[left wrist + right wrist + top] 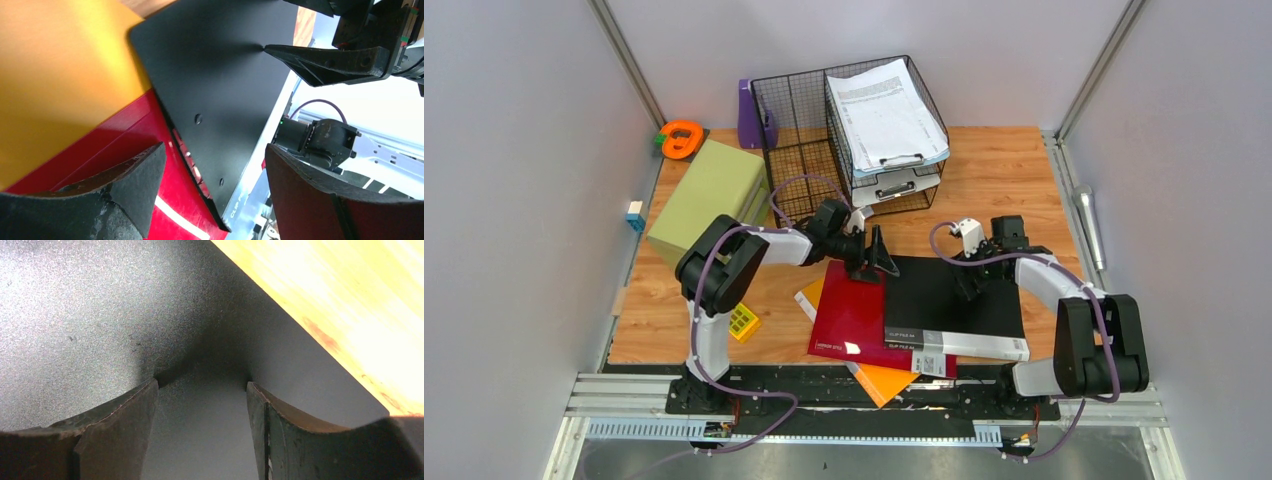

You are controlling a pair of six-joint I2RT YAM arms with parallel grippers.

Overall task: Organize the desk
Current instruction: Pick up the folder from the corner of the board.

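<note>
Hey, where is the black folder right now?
In the top view, the black folder lies flat right of centre on the desk, its left edge overlapping the red folder, with the right hand over its far part.

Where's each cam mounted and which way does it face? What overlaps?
Top external: above and behind both arms, looking down at the desk; left gripper and right gripper show.
Left wrist: looks past its fingers at black folder, red folder, orange folder.
Right wrist: close over the black folder, desk beyond; own fingers show.
Shared: all three see the black folder.
</note>
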